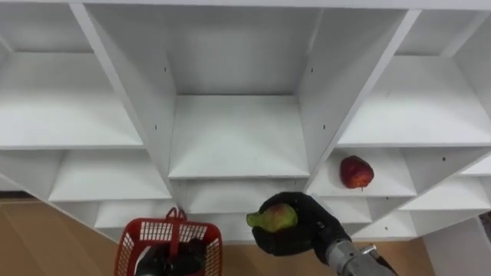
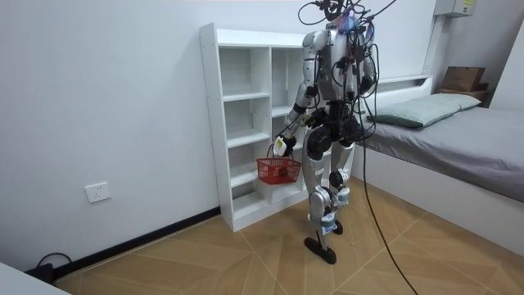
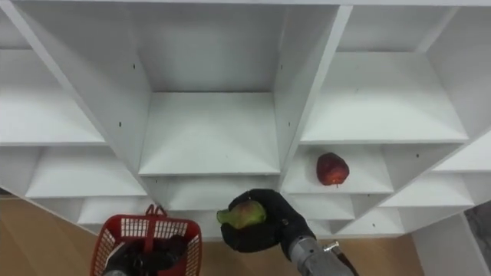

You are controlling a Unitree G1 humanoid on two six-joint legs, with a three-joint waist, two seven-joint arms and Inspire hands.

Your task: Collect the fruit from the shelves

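Right hand (image 1: 298, 228) is clutching a green fruit (image 1: 272, 218); I'm gripping the red basket (image 1: 152, 231) with the left hand (image 1: 175, 257), apple (image 1: 356, 172) sitting shelved.

In the room view I see a white wall (image 2: 106, 98), and low on it, at the room view's left, a white socket (image 2: 97, 192). A dark baseboard (image 2: 139, 240) runs along the foot of this wall. The floor (image 2: 205, 262) is of wood, laid in a herringbone pattern. At the room view's right stands a bed (image 2: 467, 156) with a grey cover, and a pale pillow (image 2: 413, 111) lies on it. Behind the pillow a cardboard box (image 2: 463, 78) stands on a brown wooden surface. In the lower left corner there is a white edge (image 2: 16, 283); I cannot tell what it belongs to.
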